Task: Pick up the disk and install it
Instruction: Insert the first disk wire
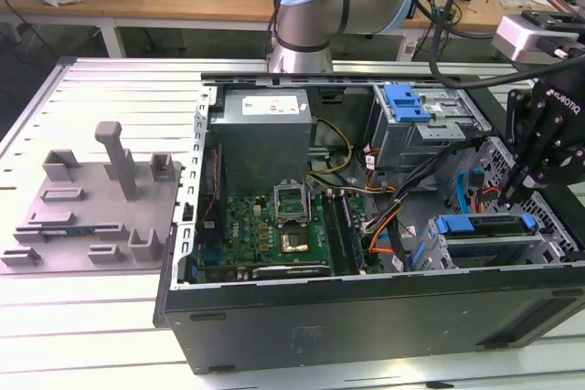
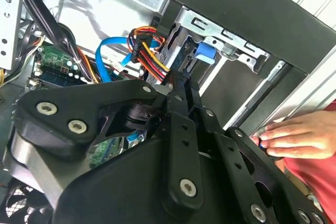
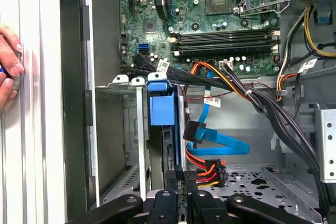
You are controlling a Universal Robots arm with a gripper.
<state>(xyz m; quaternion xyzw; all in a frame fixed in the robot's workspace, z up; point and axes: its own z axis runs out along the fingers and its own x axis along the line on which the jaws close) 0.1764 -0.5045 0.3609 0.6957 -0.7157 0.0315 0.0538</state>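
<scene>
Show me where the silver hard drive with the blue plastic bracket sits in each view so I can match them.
Exterior view: silver hard drive with blue plastic bracket, lying in the metal drive cage at the exterior view's right.
First wrist view: the drive, edge-on in the cage, blue bracket end toward the camera.
Second wrist view: the drive's blue end, in the cage.
Shared landmark: green motherboard.

End effector [image 3: 181, 176] matt black; disk [image 3: 161, 109] bracket — smooth blue plastic; case [image 1: 366, 326] — dark matt sheet metal.
</scene>
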